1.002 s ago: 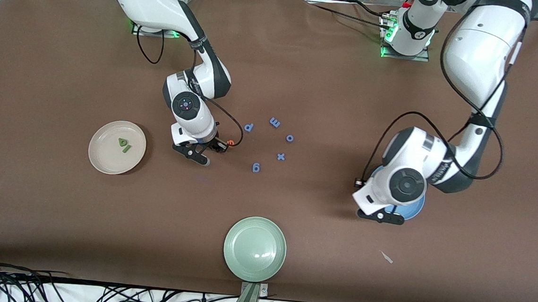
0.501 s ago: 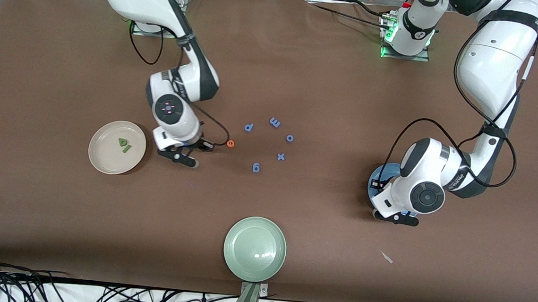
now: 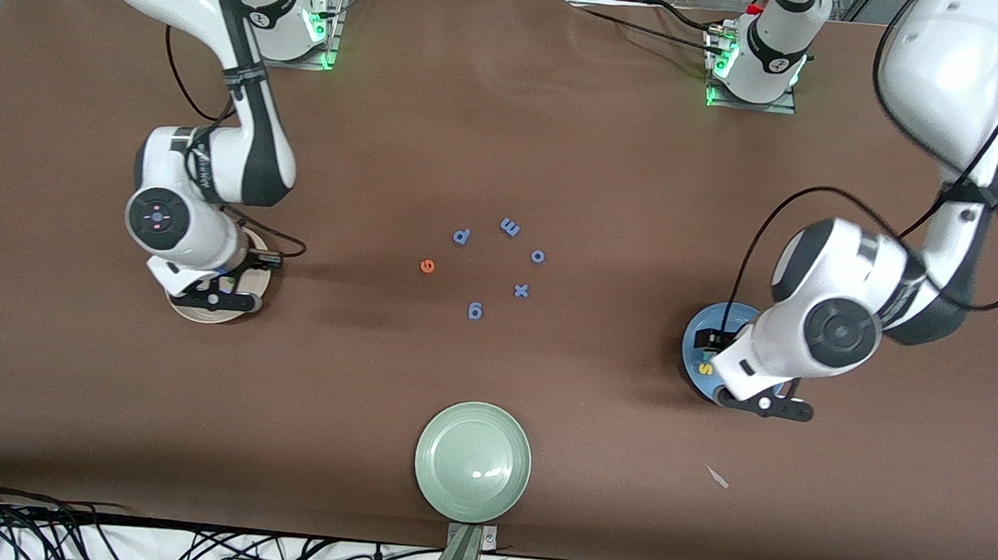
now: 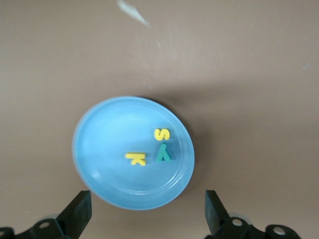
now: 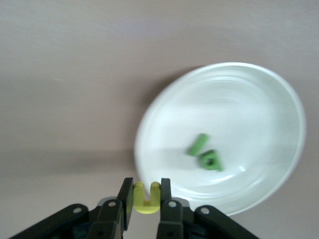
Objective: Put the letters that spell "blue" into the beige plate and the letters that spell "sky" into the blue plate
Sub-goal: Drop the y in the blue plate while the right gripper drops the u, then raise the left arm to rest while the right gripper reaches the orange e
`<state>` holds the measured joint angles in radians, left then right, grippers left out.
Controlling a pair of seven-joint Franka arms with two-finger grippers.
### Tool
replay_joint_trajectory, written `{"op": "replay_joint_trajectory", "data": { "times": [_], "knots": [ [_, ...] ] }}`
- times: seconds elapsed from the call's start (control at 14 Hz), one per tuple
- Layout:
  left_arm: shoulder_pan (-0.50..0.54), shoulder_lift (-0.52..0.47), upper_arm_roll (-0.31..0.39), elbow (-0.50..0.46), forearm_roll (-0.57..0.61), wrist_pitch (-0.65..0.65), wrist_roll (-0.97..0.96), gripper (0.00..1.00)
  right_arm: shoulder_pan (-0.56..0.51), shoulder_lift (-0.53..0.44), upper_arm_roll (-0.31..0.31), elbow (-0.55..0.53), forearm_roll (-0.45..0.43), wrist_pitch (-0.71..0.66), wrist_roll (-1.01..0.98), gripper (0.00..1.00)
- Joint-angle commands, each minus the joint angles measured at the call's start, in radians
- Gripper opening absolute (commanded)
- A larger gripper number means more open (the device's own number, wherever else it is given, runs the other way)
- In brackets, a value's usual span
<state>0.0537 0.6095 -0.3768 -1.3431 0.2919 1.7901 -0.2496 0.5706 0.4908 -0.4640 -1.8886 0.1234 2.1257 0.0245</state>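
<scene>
1. Where the table edge lies closest to the front camera sits a pale green plate (image 3: pixel 472 462), with a small pale scrap (image 3: pixel 718 477) lying on the cloth toward the left arm's end.
2. Left gripper (image 3: pixel 762 406): up over the blue plate (image 3: pixel 697 338); fingers (image 4: pixel 79 213) spread wide with nothing between them.
3. Blue plate contents, per the left wrist view: yellow s (image 4: pixel 161 134), yellow k (image 4: pixel 135 159) and teal y (image 4: pixel 164 154), lying close together on the plate floor. In the front view only the s shows past the arm.
4. Right gripper (image 3: pixel 215 300): up over the beige plate (image 3: pixel 198 312); fingers (image 5: pixel 127 199) pinched on the yellow u (image 5: pixel 146 198), which hangs over the plate's rim in the right wrist view.
5. Beige plate contents, per the right wrist view: thin green l (image 5: pixel 198 144) and dark green b (image 5: pixel 211 160), just beside each other.
6. Orange e (image 3: pixel 428 265): on the bare brown table (image 3: pixel 509 140) mid-table, between the 2 plates and well apart from both.
7. 5 blue-violet letters (image 3: pixel 521 290): loose cluster near the orange e, spread from slightly nearer than it to farther back toward the arm bases.
</scene>
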Motion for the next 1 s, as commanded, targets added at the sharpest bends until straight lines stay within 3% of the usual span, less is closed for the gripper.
{"op": "replay_joint_trajectory", "data": {
  "times": [0.0, 0.07, 0.14, 0.21, 0.36, 0.57, 0.79, 0.93],
  "knots": [
    [0.04, -0.158, -0.001, -0.027, -0.066, -0.018, 0.018, 1.0, -0.104, 0.035, 0.004, 0.002, 0.015, 0.022, -0.147, 0.0],
    [0.064, -0.203, 0.009, -0.028, -0.12, -0.015, 0.02, 1.0, -0.121, 0.043, 0.005, 0.002, 0.018, 0.029, -0.155, 0.23],
    [0.063, -0.262, 0.03, -0.045, -0.158, -0.017, 0.017, 1.0, -0.12, 0.046, 0.007, 0.002, 0.021, 0.036, -0.143, 0.79],
    [0.043, -0.316, 0.077, -0.068, -0.178, -0.021, 0.015, 1.0, -0.114, 0.043, 0.011, 0.008, 0.031, 0.027, -0.137, 1.0],
    [-0.092, -0.425, 0.241, -0.152, -0.186, -0.018, 0.015, 1.0, -0.091, 0.035, 0.013, 0.014, 0.059, 0.019, -0.108, 1.0],
    [-0.065, -0.54, 0.253, -0.29, -0.336, -0.012, 0.021, 1.0, 0.001, 0.034, 0.015, 0.04, 0.062, 0.019, 0.036, 1.0],
    [-0.06, -0.658, 0.251, -0.442, -0.338, -0.017, 0.02, 1.0, 0.107, 0.038, 0.033, 0.065, 0.067, 0.022, 0.24, 1.0],
    [-0.055, -0.656, 0.253, -0.444, -0.31, -0.026, 0.029, 1.0, 0.124, 0.046, 0.086, 0.092, 0.146, 0.02, 0.349, 1.0]
  ]
}}
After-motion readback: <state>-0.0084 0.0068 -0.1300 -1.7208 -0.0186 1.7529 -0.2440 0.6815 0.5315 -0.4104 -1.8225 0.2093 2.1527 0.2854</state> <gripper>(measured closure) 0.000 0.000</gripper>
